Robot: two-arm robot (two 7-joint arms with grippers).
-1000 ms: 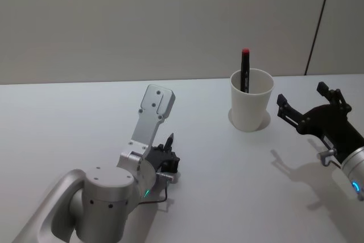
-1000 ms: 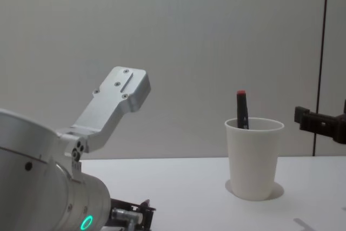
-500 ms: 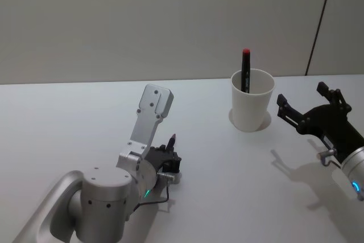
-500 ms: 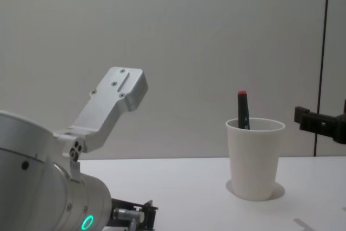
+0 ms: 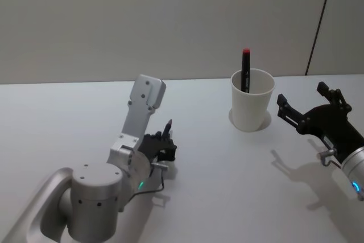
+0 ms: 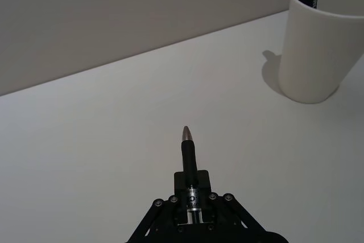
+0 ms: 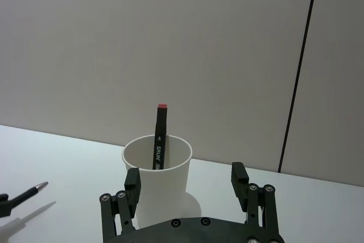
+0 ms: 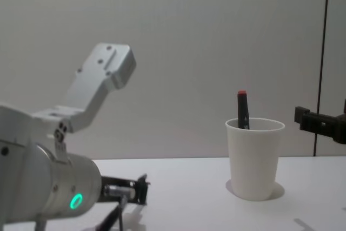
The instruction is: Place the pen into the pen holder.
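Left claw (image 6: 190, 190) clenched on slim black pen (image 6: 188, 153) | right claw (image 7: 185, 177) spread; near tapered paper cup (image 5: 252, 105)

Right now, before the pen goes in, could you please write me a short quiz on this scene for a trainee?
1. True or false: the pen holder stands empty.
2. What does the left gripper hold? A. a silver-tipped pen, B. a paper cup, C. nothing.
3. Fill in: the right gripper, hovering to the right of the pen holder, has its fingers ____ (open or shut).

Key:
1. False: a red-capped marker stands upright in it.
2. A.
3. Open.
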